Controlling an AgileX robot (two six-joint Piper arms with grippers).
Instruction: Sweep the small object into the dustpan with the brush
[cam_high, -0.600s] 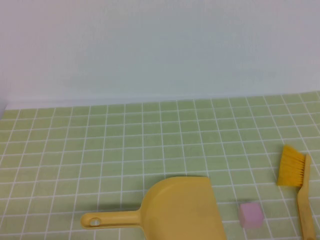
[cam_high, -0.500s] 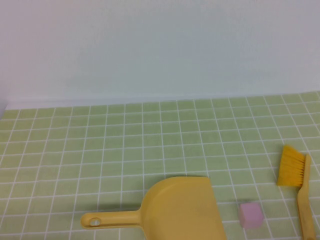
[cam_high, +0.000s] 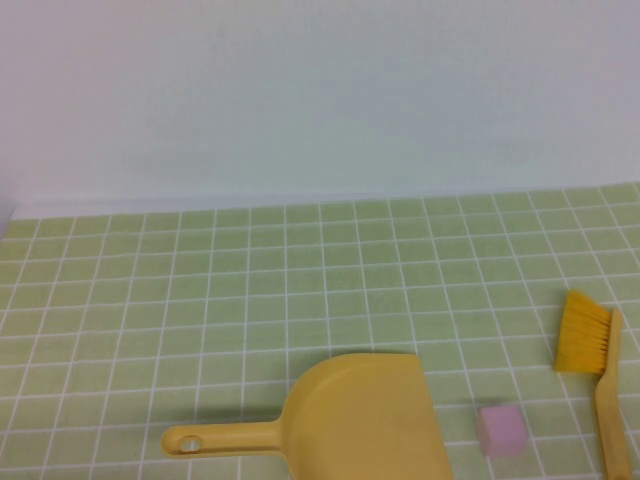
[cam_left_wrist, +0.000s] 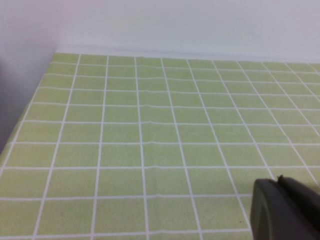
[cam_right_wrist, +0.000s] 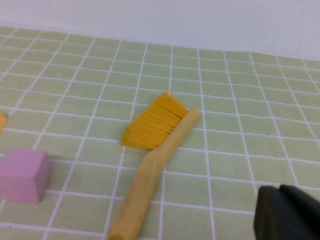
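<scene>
Green tiled table (cam_high: 250, 290) against white wall (cam_high: 320, 90). Dustpan (cam_high: 365, 420) at near edge, brush (cam_high: 595, 375) right, pink cube (cam_high: 500, 430) between. Left gripper (cam_left_wrist: 285, 210), right gripper (cam_right_wrist: 285, 212): barely seen; opening could not be told.

A yellow dustpan (cam_high: 368, 412) lies flat on the bench, its handle pointing left. Just right of it sits 1 small pink cube (cam_high: 500, 430), and further right lies the wooden brush (cam_high: 598, 380), yellow bristles pointing away.
</scene>
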